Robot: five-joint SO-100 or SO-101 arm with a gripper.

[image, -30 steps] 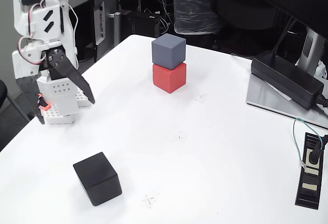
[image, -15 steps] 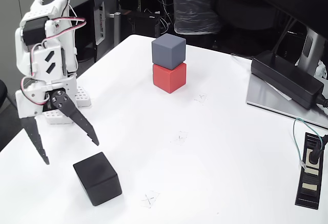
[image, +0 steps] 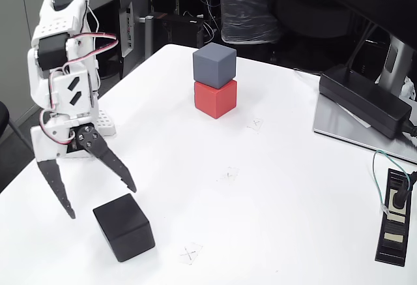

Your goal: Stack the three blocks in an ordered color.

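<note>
In the fixed view a slate grey cube (image: 214, 65) rests squarely on a bright red cube (image: 215, 98) near the far middle of the white table (image: 273, 194). The black cube (image: 124, 226) lies alone near the front left. My white arm hangs over the left side with its gripper (image: 101, 203) open, the two dark fingers spread wide and pointing down. Their tips hover just above and behind the black cube, touching nothing.
A long black power brick (image: 365, 100) lies on a grey slab at the right. A black strip with a plugged cable (image: 396, 223) sits at the right edge. Small pencil crosses (image: 189, 254) mark the tabletop. The arm's white base (image: 98, 125) stands at the left edge.
The arm has swung forward and down from its folded pose by the base, and the open gripper now hangs close over the black cube. No cube has moved.
</note>
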